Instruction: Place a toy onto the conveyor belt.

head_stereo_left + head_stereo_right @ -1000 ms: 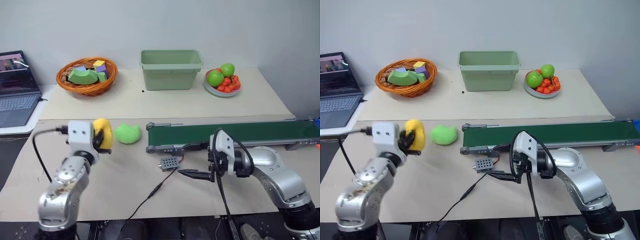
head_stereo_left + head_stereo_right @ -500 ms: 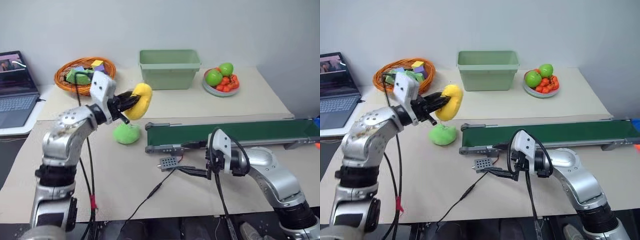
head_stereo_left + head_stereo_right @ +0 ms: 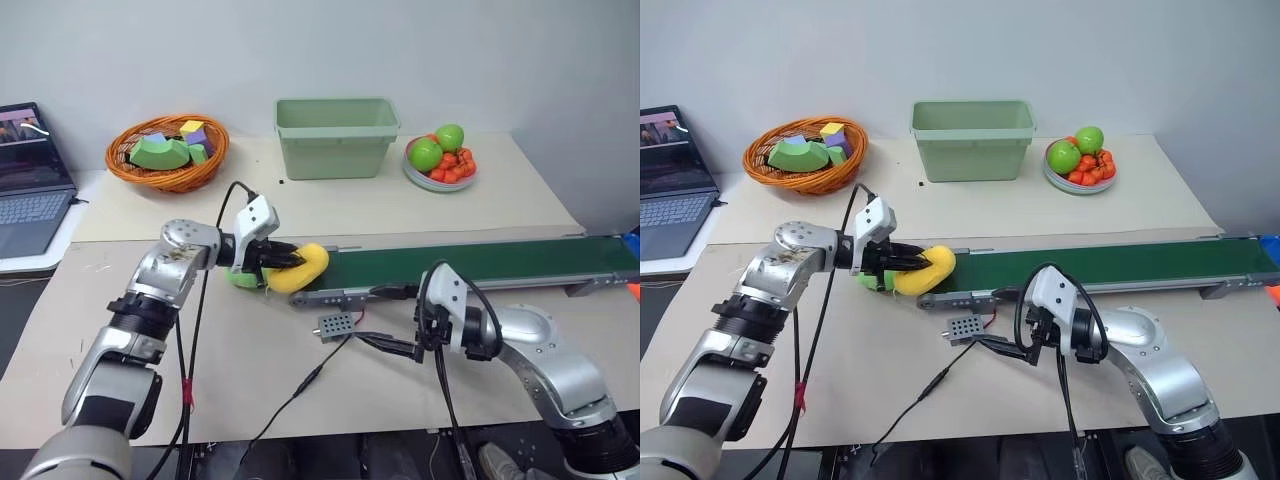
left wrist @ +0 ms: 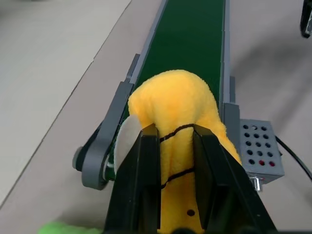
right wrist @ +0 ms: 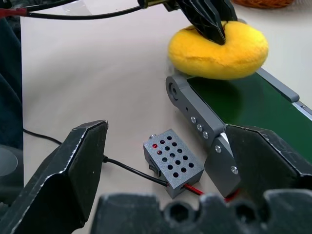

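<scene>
Toy at the belt's end

Toy (image 3: 300,268) pinched in the left fingers (image 3: 285,262), sitting over the roller end of the conveyor belt (image 3: 470,264); green plush (image 3: 240,278) just behind it on the worktop (image 3: 250,350); right fingers (image 3: 392,346) spread wide, holding nothing, near a small grey box (image 3: 337,325).

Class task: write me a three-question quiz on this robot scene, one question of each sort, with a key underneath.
1. True or false: the left gripper is shut on the yellow toy.
2. Which end of the conveyor belt is the toy over: A) the robot's left end, B) its right end?
3. What small grey object lies on the table near the right gripper?

Key: 1 true. 2 A. 3 A perforated box with wires.
</scene>
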Motion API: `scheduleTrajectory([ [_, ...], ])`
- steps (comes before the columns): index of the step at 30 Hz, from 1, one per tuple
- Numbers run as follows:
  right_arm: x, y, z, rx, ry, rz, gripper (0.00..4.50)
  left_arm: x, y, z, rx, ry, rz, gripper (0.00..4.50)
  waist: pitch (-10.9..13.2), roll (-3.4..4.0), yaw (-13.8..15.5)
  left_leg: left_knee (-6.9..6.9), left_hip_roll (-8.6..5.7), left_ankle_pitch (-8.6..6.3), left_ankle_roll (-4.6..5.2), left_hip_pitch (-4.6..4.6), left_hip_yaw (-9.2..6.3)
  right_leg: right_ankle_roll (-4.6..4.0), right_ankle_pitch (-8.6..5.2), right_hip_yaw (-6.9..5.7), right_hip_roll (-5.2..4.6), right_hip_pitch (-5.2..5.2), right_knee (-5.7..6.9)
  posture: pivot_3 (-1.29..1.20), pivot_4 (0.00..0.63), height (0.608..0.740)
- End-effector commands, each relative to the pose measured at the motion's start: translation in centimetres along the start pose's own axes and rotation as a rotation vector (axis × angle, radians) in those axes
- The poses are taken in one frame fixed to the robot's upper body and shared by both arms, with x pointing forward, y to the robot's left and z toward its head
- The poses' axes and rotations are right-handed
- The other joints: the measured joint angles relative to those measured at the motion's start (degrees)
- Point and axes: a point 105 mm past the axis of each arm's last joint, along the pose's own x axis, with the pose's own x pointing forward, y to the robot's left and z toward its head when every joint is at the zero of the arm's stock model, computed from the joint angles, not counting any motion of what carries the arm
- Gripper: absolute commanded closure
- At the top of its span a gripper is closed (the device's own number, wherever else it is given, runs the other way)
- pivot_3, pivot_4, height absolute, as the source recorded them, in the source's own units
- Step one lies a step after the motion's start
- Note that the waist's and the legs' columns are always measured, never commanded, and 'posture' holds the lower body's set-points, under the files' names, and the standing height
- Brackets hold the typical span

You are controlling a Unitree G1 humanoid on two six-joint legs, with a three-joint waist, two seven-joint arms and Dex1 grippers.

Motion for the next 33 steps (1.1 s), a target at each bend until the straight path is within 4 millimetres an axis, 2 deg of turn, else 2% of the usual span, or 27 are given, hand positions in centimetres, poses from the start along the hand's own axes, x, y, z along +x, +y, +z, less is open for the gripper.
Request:
scheduleTrajectory([
  [1, -0.4, -0.3, 1.5, -0.061, -0.047, -0.034, 0.0, 0.1, 0.8, 1.1, 0.102, 0.002, 0.009, 3.35, 0.0, 0.0, -0.1, 0.0, 0.0, 0.0, 0.0, -0.01, 0.01, 0.0, 0.0, 0.01, 0.0, -0.01, 0.0, 0.0, 0.15, 0.728],
  [3, -0.5, -0.4, 1.4, -0.063, -0.045, -0.042, 0.0, 0.4, 0.7, 1.2, 0.115, -0.01, 0.005, 2.93, 0.0, 0.0, -0.2, 0.0, 0.0, 0.0, 0.0, -0.01, 0.01, 0.0, 0.0, 0.01, 0.0, -0.02, 0.01, 0.0, 0.15, 0.728],
  [6, -0.6, -0.5, 1.4, -0.062, -0.044, -0.044, 0.0, 0.5, 0.5, 1.3, 0.132, -0.019, -0.002, 1.76, 0.0, -0.01, -0.1, 0.03, 0.01, 0.0, 0.01, -0.02, 0.01, 0.0, 0.0, 0.01, 0.0, -0.02, 0.02, 0.0, 0.15, 0.728],
  [9, -0.6, -0.5, 1.4, -0.061, -0.043, -0.042, 0.0, 0.4, 0.7, 1.8, 0.146, -0.041, 0.021, 0.84, 0.0, -0.01, -0.1, 0.04, 0.0, -0.01, 0.02, -0.01, 0.01, 0.0, 0.0, 0.01, 0.0, -0.01, 0.03, 0.0, 0.15, 0.728],
  [24, -0.3, -0.7, 1.3, -0.061, -0.049, -0.03, 0.0, -0.3, 0.5, 2.9, 0.147, -0.074, 0.024, 0.84, 0.0, -0.01, -0.1, 0.06, 0.0, 0.0, 0.02, 0.0, 0.01, 0.0, 0.0, 0.01, 0.01, -0.01, 0.07, 0.0, 0.15, 0.728],
  [29, -0.3, -0.9, 1.3, -0.063, -0.048, -0.03, 0.0, -0.6, -0.1, 3.7, 0.076, -0.168, -0.006, 0.84, 0.0, 0.0, -0.2, 0.06, 0.01, -0.01, 0.02, -0.01, 0.01, 0.0, 0.0, 0.01, 0.01, -0.02, 0.07, 0.0, 0.15, 0.728],
  [33, -0.3, -1.2, 1.4, -0.072, -0.047, -0.034, 0.0, -0.6, -0.3, 3.4, 0.07, -0.18, 0.001, 0.84, 0.0, 0.0, -0.2, 0.09, 0.01, 0.0, 0.02, 0.0, 0.01, 0.01, 0.0, 0.01, 0.01, -0.01, 0.08, 0.0, 0.15, 0.728],
])
